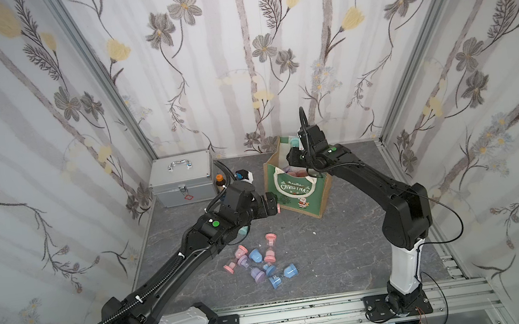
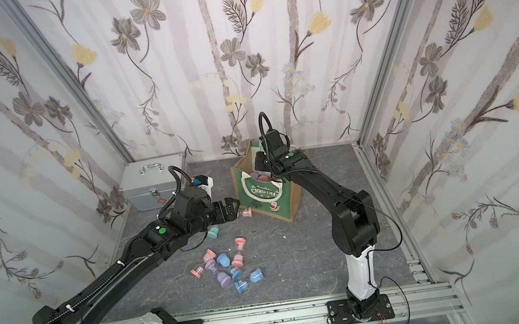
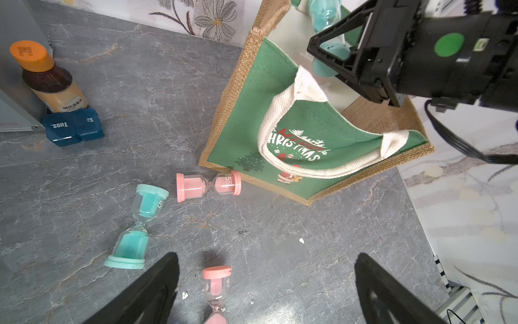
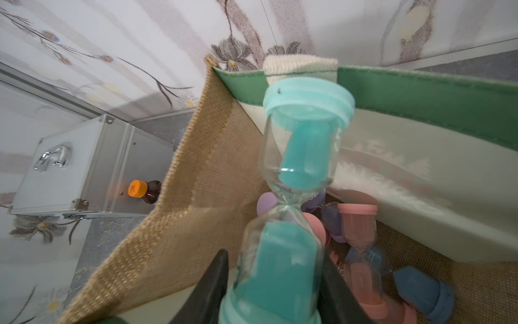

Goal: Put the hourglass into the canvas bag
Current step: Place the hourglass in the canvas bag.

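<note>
The canvas bag (image 1: 303, 194) (image 2: 268, 202) (image 3: 252, 112) stands open at the back of the table, green front with white "CHRISTMAS" lettering and jute sides (image 4: 196, 196). My right gripper (image 4: 274, 252) (image 1: 294, 151) (image 2: 259, 157) is shut on a teal hourglass (image 4: 302, 146) (image 3: 325, 16), held over the bag's mouth. Several hourglasses (image 4: 356, 224) lie inside the bag. My left gripper (image 3: 267, 255) (image 1: 272, 205) (image 2: 233, 207) hovers open just left of the bag, holding nothing. Below it a pink hourglass (image 3: 208, 186) lies against the bag's base, with a teal hourglass (image 3: 140, 224) and another pink one (image 3: 217, 283) nearby.
Several pink, blue and purple hourglasses (image 1: 258, 265) (image 2: 228, 269) lie in a cluster at mid-table. A silver metal case (image 1: 184, 179) stands at the back left, with an orange-capped bottle (image 3: 47, 78) and a blue pill box (image 3: 73, 129) beside it. Papered walls close three sides.
</note>
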